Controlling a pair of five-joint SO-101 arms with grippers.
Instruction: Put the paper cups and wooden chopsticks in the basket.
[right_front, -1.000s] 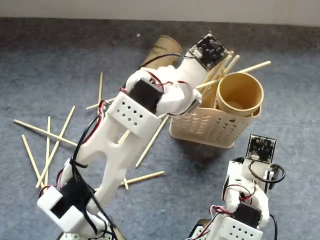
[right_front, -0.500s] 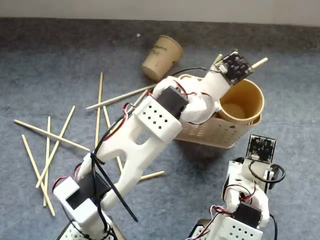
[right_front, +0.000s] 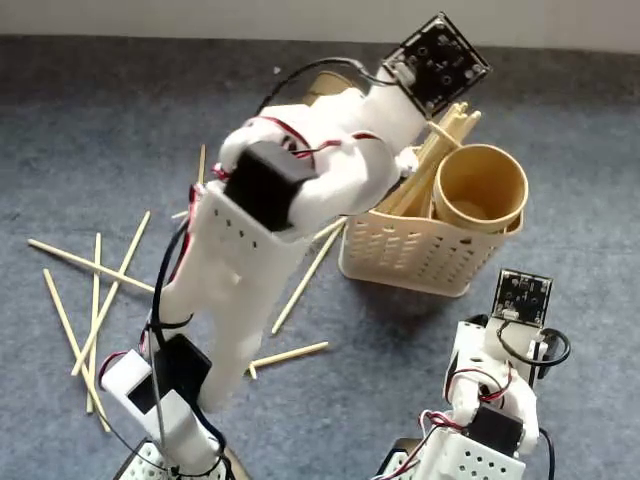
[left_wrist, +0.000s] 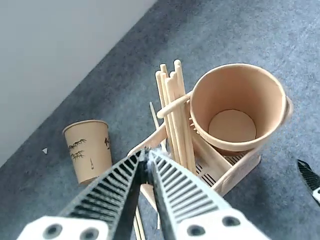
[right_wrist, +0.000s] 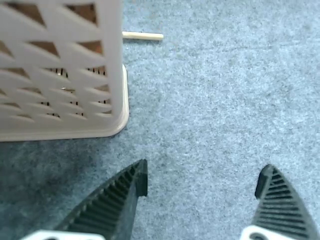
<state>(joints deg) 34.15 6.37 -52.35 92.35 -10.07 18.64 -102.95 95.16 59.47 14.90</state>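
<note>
A cream slotted basket (right_front: 400, 255) holds an upright paper cup (right_front: 480, 185) and a bundle of wooden chopsticks (right_front: 432, 158) leaning beside it. My left gripper (left_wrist: 148, 157) hangs shut above the basket's far side, with nothing seen between its fingers. The cup in the basket (left_wrist: 235, 102), the chopstick bundle (left_wrist: 172, 107) and a second paper cup (left_wrist: 89, 149) lying on the carpet behind the basket all appear below it. My right gripper (right_wrist: 204, 177) stands open low over bare carpet, close to the basket wall (right_wrist: 65, 75).
Several loose chopsticks (right_front: 95, 265) lie scattered on the grey carpet left of the basket, two more (right_front: 290, 355) near the left arm's base. One chopstick end (right_wrist: 142, 35) pokes out beside the basket. A pale wall runs behind the lying cup.
My left arm swung right over the cup in the basket, then back and up. The chopstick that stuck out over the basket's right side now rests with the bundle. The right arm stayed still.
</note>
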